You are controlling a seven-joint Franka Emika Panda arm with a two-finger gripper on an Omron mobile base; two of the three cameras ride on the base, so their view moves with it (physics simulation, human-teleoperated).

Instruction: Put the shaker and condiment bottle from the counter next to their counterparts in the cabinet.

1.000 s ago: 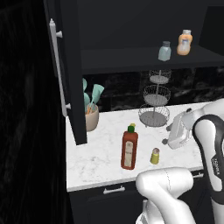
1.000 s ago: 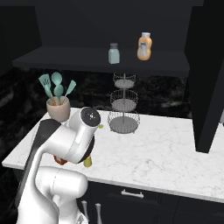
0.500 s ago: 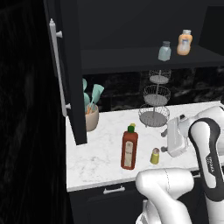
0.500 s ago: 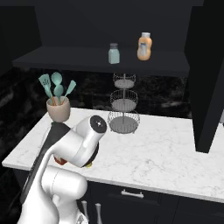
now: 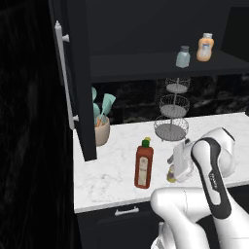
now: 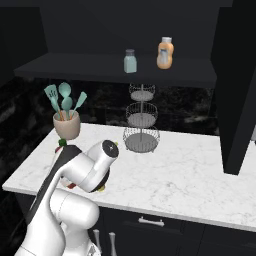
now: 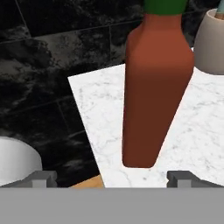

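Note:
The tall red-brown condiment bottle (image 5: 143,165) with a green cap stands upright on the white marble counter (image 5: 109,177). Just right of it is the yellow shaker (image 5: 170,176), mostly covered by my gripper (image 5: 176,168), which hangs low over it. The hand view looks past the open gripper (image 7: 113,179) at the bottle (image 7: 153,87) close ahead; nothing sits between the wide-apart tips except a tan sliver at the bottom edge. From the right, my arm hides most of the bottle, and a yellow bit of the shaker (image 6: 102,189) peeks out. The counterparts, a blue-grey shaker (image 5: 183,56) and an orange bottle (image 5: 205,47), stand on the cabinet shelf (image 5: 146,63).
The cabinet door (image 5: 73,97) with its long silver handle hangs open at the counter's left end. A beige crock of teal utensils (image 5: 100,129) stands by it. A three-tier wire stand (image 5: 172,114) sits at the back, under the shelf. Dark drawers run below the counter edge.
My hand has dropped lower and shifted left toward the shaker, which it now mostly covers in the left base view. The bottle and shelf items have not moved.

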